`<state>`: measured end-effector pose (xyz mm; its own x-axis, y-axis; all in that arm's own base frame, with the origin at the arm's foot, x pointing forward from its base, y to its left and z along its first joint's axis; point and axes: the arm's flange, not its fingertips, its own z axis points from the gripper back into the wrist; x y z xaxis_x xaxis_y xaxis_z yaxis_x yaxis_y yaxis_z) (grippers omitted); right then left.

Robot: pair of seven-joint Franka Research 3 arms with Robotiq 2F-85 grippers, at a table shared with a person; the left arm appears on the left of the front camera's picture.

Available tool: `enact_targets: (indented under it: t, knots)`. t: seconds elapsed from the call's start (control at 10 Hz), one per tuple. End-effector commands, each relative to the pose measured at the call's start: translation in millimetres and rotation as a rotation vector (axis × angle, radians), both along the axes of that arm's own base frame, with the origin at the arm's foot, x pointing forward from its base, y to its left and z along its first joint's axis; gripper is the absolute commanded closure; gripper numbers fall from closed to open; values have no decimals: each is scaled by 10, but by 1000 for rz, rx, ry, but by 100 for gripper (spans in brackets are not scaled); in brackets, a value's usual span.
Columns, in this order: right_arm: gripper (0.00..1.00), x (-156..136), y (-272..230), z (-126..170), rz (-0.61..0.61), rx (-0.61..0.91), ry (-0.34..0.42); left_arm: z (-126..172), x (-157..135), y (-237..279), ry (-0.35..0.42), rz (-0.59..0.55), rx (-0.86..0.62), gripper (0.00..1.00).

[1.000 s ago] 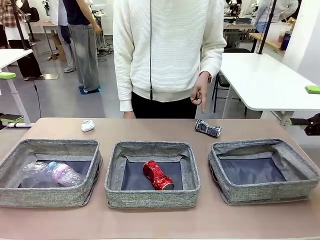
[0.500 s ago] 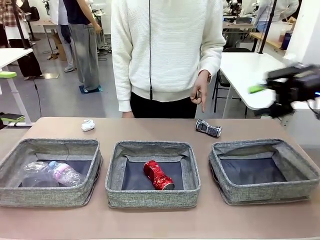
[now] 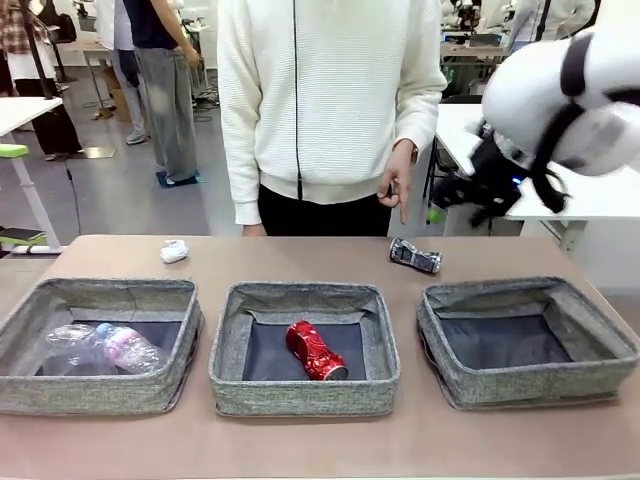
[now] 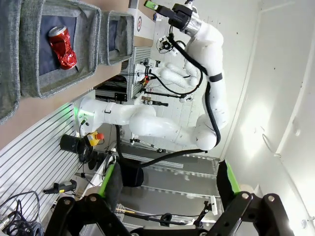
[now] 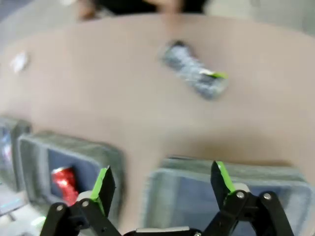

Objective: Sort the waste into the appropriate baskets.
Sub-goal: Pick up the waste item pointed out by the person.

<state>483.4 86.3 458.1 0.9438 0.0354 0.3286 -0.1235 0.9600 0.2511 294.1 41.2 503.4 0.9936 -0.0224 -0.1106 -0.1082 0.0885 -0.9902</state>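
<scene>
A crushed dark can lies on the table behind the right basket, also blurred in the right wrist view. My right gripper hangs open in the air above and right of it, its own view looking down on the can with nothing between the fingers. A crushed red can lies in the middle basket. The left basket holds a small clear bottle and a clear cup. A white paper wad sits at the far left. My left gripper is open, off the table.
A person in a white sweater stands at the far edge, one hand pointing down near the dark can. The right basket's dark bottom is bare. The strip of table in front of the baskets is free.
My right arm has swung in from the right edge, sinking and moving left over the table's far right corner toward the dark can. The waste has not moved.
</scene>
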Motion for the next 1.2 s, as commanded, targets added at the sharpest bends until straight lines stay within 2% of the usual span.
enact_targets:
  t: [0.0, 0.1, 0.2, 0.3, 0.4, 0.6, 0.8, 1.0, 1.1]
  knots:
    - [0, 33, 197, 67, 73, 131, -1, 56, -22, -5, 14, 2, -18, 0]
    - [0, 33, 197, 67, 73, 131, -1, 56, -22, -5, 14, 2, -18, 0]
    - [0, -38, -65, 10, -11, -11, 0, 56, -22, -5, 14, 2, -18, 0]
    - [0, 123, 30, -115, 140, -113, 20, 56, -22, -5, 14, 2, -18, 0]
    - [0, 343, -13, -183, 268, -101, 28, 56, -22, -5, 14, 2, -18, 0]
    - [0, 768, -99, -369, 513, -47, -43, 56, -22, -5, 14, 2, -18, 0]
    - [0, 1117, -106, -723, 496, -148, -90, 56, -22, -5, 14, 2, -18, 0]
    - [0, 1369, 37, -1120, 636, -108, -120, 56, -22, -5, 14, 2, -18, 0]
    - [0, 1464, 89, -1280, 665, -88, -135, 56, -22, -5, 14, 2, -18, 0]
